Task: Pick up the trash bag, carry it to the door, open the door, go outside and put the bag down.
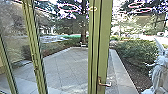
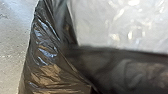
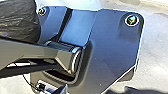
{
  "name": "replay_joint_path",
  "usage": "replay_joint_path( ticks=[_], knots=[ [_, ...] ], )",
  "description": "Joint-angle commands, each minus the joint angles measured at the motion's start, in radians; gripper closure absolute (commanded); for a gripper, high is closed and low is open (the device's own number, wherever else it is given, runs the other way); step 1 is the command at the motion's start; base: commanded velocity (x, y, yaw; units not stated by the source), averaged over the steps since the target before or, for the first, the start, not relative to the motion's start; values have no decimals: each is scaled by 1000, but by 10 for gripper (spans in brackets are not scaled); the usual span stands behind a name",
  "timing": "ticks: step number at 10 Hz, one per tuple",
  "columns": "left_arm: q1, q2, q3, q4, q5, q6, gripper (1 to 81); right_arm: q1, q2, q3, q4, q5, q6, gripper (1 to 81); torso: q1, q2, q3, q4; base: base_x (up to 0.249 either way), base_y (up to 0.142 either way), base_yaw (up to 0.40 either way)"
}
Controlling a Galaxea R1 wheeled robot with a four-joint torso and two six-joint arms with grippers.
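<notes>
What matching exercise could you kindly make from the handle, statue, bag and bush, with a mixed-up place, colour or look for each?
Things:
1. Handle
2. Statue
3. Bag
4. Bush

Places, colours and looks:
A. Black and glossy, large in the left wrist view
B. On a yellow-green upright
C. Green and leafy
D. Pale, by the head view's right edge

Right pairs: 1-B, 2-D, 3-A, 4-C
</notes>
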Motion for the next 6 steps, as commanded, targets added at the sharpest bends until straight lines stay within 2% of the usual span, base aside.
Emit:
replay_joint_path(
  ticks=[1, 6],
  knots=[
    [-62, -11, 2, -3, 51, 3, 811, 49, -14, 4, 11, -54, -4, 10, 1, 0, 0, 0, 0, 0, 0],
    [-65, -9, 2, -4, 52, -8, 811, 53, -9, 21, 17, -56, 2, 10, 1, 0, 0, 0, 0, 0, 0]
  ],
)
